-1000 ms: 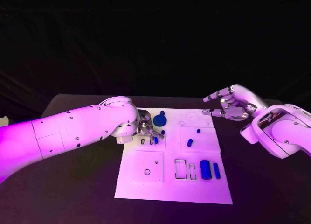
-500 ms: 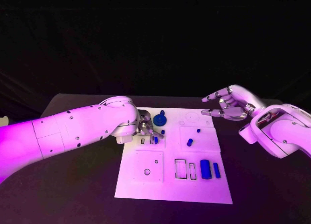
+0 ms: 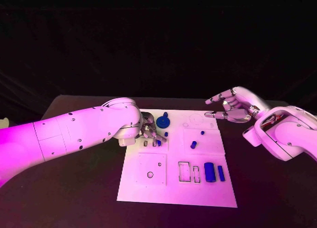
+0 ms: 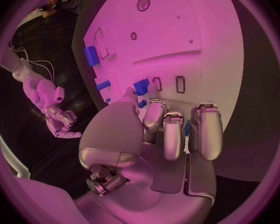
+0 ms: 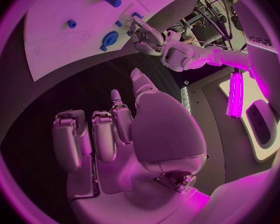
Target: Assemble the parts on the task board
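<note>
The left hand (image 3: 148, 131) is reaching over the near-left corner of the board's far half, fingers curled down close together over a small blue block (image 4: 141, 86) that is standing beside two narrow slots (image 4: 169, 83). The thumb is lying against that block, but whether the hand is truly gripping it cannot be told.

The white board (image 3: 165, 190) is lying lengthwise on the black table (image 3: 76, 190), its long axis running away from the robot. Near the board's far edge, just beyond the left hand, a round blue knob (image 3: 163, 121) is sitting upright. Toward the board's middle, a short blue peg (image 3: 193, 145) is resting with its long axis tilted slightly off the board's own. On the near-right part of the board, a thick blue bar (image 3: 209, 172) and a thin blue bar (image 3: 220, 173) are lying side by side, both pointing along the board's length, next to two empty rectangular outlines (image 3: 189, 172).

The right hand (image 3: 230, 108) is hovering above the table just off the board's far-right corner, fingers spread apart and holding nothing.
</note>
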You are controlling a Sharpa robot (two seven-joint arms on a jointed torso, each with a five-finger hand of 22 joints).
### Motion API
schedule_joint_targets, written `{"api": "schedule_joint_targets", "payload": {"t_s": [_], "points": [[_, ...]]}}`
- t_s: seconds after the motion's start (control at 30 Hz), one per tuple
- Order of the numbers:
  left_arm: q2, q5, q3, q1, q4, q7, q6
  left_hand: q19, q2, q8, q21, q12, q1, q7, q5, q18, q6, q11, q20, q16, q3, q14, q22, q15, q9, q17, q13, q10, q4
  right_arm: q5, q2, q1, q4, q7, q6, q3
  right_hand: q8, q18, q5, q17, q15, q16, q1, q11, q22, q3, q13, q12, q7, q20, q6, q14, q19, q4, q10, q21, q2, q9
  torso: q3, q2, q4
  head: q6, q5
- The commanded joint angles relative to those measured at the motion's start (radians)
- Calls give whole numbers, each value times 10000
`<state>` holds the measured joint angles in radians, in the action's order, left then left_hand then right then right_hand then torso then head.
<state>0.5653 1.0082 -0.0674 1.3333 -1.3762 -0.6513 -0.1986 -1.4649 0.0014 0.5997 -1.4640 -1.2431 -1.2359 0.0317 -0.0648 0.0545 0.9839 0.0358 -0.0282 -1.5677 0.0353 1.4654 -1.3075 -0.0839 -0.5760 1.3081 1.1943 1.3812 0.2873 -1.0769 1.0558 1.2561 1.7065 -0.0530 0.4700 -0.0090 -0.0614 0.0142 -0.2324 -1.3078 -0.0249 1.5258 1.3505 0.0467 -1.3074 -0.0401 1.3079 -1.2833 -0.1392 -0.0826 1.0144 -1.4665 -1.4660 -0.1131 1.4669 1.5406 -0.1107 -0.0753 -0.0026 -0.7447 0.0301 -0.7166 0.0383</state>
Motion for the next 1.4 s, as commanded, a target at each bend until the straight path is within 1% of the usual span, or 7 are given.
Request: {"api": "schedule_joint_targets", "payload": {"t_s": [0.03, 0.23, 0.43, 0.57, 0.67, 0.7, 1.4], "points": [[-24, -128, -1, 1, -10, 30, -189, -122, -6, 52, -67, 7, -149, -19, -56, -111, -72, 14, 65, -31, -217, 1054, -622, -66, -45, 2627, 30, 75, 1, -20, -19, -10, -7, 14, -125, 1, -49, 3, -55, -1684, 17, -51, -23, 26, -2048, 67, 1143, 23, 24, -5, 25, -825, -721, -15, -43, -45, 77, -17, -6, -9, 3, -14, -2], [-37, -397, -1, 1, -19, 64, -63, -82, 47, -1, -37, 86, -663, -57, -57, -96, -159, 47, 89, -31, -978, 1054, -576, -94, -118, 2627, -11, 38, -81, -19, -56, -21, -43, 12, -141, 1, -49, 3, -55, -1684, 17, -51, -23, 26, -2048, 67, 1143, 23, 24, -5, 25, -825, -721, -15, -43, -45, 77, -17, -3, -9, 7, -33, -3], [2, -762, -1, 0, -30, 118, 170, -32, 278, -165, 9, 226, -1762, -78, -85, -79, -373, 81, 134, -31, -2287, 1054, -512, -138, -143, 2627, -82, -44, -588, -18, -81, -36, -75, 17, -173, 1, -49, 3, -55, -1684, 17, -51, -23, 26, -2048, 67, 1143, 23, 24, -5, 25, -825, -721, -15, -43, -45, 77, -17, -4, -13, 16, -68, -8], [89, -864, 2, -5, -88, 151, 408, 7, -134, -217, 51, 352, -1825, 36, 46, -68, -452, 8, 77, -31, -3665, 1054, -467, -44, -252, 2627, -151, -67, -717, -18, -101, -53, -99, 11, -193, 1, -49, 7, -65, -1671, 16, -58, -34, 26, -2030, 77, 1134, 39, 24, -5, 27, -822, -711, -25, -48, -56, 87, -17, -4, -9, 17, -79, -16], [173, -912, 10, -9, -167, 163, 525, 11, -253, -207, 57, 376, -1768, 34, 62, -66, -452, 1, 66, -31, -3957, 1054, -463, -43, -291, 2627, -166, -67, -736, -19, -115, -70, -118, 6, -203, 1, -49, 7, -65, -1671, 16, -58, -34, 26, -2030, 77, 1134, 39, 24, -5, 27, -822, -711, -25, -48, -56, 87, -17, -2, -11, 14, -83, -21], [208, -925, 16, -10, -203, 166, 565, 13, -555, -178, 66, 387, -1526, 45, 75, -64, -449, -15, 50, -31, -4614, 1054, -467, -28, -394, 2627, -156, -40, -746, -19, -120, -77, -126, 3, -206, 1, -49, 7, -65, -1671, 16, -58, -34, 26, -2030, 77, 1134, 39, 24, -5, 27, -822, -711, -25, -48, -56, 87, -17, -1, -13, 15, -86, -22], [845, -68, 53, -133, -1015, 171, 1483, -79, -914, -71, -14, 254, -1149, 12, 89, -99, -409, 6, 60, -31, -5460, 1054, -645, -52, -596, 2627, 1, 84, -916, -7, -178, -159, -250, -25, -258, 1, -44, 23, -48, -1609, 17, -95, -96, 28, -1968, 130, 1094, 111, 23, -4, 22, -807, -677, -67, -78, -94, 97, -17, -13, -13, 32, -99, 38]]}}
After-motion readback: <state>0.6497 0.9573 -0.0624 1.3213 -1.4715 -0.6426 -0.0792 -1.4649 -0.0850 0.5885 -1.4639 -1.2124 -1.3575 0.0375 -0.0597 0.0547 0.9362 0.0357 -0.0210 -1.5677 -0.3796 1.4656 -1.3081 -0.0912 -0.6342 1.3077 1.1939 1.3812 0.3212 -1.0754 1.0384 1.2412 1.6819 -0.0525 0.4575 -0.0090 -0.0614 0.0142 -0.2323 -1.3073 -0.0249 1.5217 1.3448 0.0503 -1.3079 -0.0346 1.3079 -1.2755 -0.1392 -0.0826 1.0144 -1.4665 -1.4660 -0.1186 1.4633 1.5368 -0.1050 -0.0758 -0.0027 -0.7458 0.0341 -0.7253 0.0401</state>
